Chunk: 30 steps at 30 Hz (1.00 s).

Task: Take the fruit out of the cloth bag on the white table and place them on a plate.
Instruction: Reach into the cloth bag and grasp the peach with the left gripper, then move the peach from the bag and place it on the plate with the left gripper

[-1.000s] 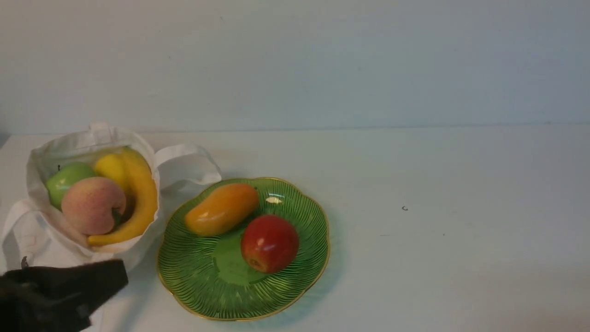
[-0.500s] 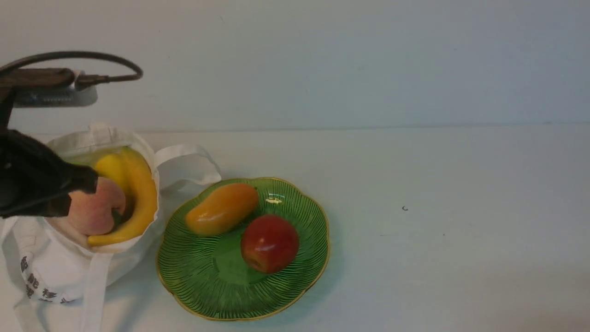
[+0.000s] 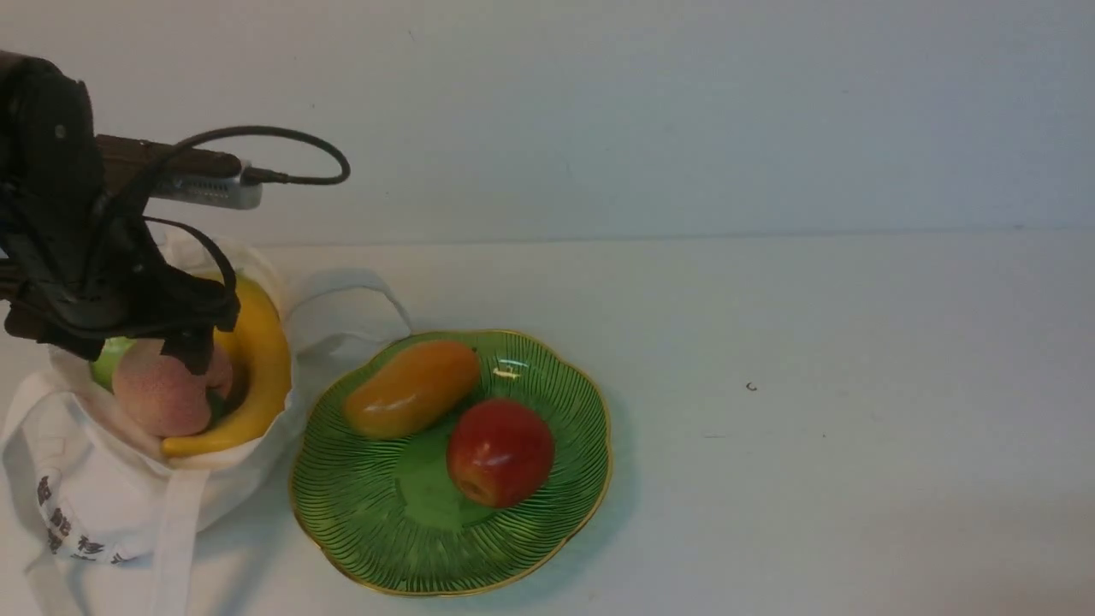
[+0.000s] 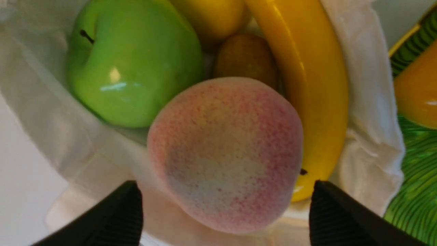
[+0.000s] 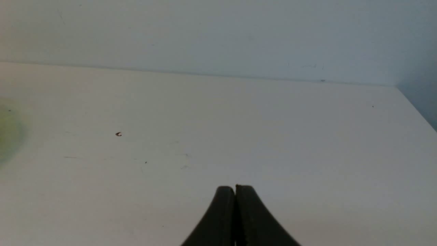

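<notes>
The white cloth bag stands at the table's left with its mouth open. In it lie a pink-yellow peach, a green apple, a lemon, a brown kiwi and a banana. My left gripper is open and hovers just above the peach, one finger on each side, not touching it. The green gold-rimmed plate sits right of the bag. My right gripper is shut and empty above bare white table.
An orange mango and a red apple lie on the plate. The bag's strap handle loops out toward the plate's back edge. A wall rises behind the table. A small dark speck lies right of the plate.
My left arm has swung forward from the front left corner and come down over the bag, ending with the open gripper above the peach. The fruit and plate have not moved.
</notes>
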Each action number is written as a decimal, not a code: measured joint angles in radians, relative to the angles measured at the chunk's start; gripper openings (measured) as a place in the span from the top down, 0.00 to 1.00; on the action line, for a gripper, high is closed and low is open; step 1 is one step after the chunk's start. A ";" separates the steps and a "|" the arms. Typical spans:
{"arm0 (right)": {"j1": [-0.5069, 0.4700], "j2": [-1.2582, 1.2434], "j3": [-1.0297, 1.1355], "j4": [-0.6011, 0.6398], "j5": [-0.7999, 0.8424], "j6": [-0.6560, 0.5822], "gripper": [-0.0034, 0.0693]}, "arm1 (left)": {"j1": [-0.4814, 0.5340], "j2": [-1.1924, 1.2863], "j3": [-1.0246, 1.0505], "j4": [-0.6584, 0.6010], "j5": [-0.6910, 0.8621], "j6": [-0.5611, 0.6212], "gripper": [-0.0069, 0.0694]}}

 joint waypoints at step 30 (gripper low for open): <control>0.000 0.000 0.000 0.000 0.000 -0.002 0.97 | 0.000 -0.078 -0.106 -0.040 0.051 -0.015 0.20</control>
